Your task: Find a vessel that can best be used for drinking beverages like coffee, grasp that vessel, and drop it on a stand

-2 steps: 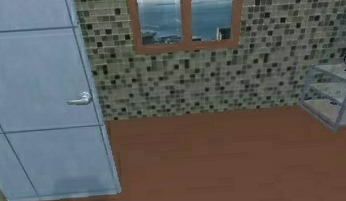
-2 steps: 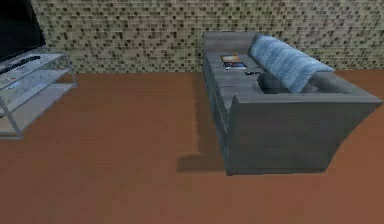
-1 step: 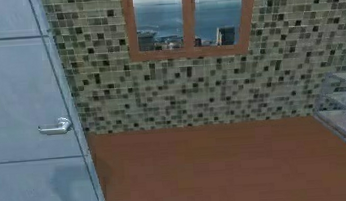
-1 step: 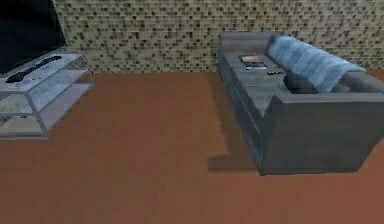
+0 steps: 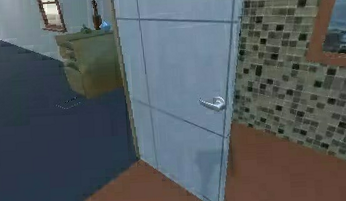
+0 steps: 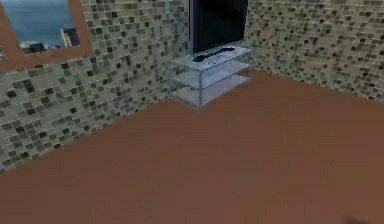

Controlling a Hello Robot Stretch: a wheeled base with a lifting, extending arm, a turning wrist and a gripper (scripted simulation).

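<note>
Brown floor [image 6: 210, 165], white door [image 5: 180, 78], glass stand [image 6: 207, 78]

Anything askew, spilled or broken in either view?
Nothing stands out. The door stands straight with its handle intact, the dresser beyond sits upright, and the glass stand is level by the tiled wall, screen upright on it.

The robot's base sits on the brown floor [image 6: 230, 160], its front pointed at a white door [image 5: 180, 78] close ahead at 12 o'clock, its reaching side facing the tiled wall [image 6: 110, 90] at 3 o'clock.
</note>
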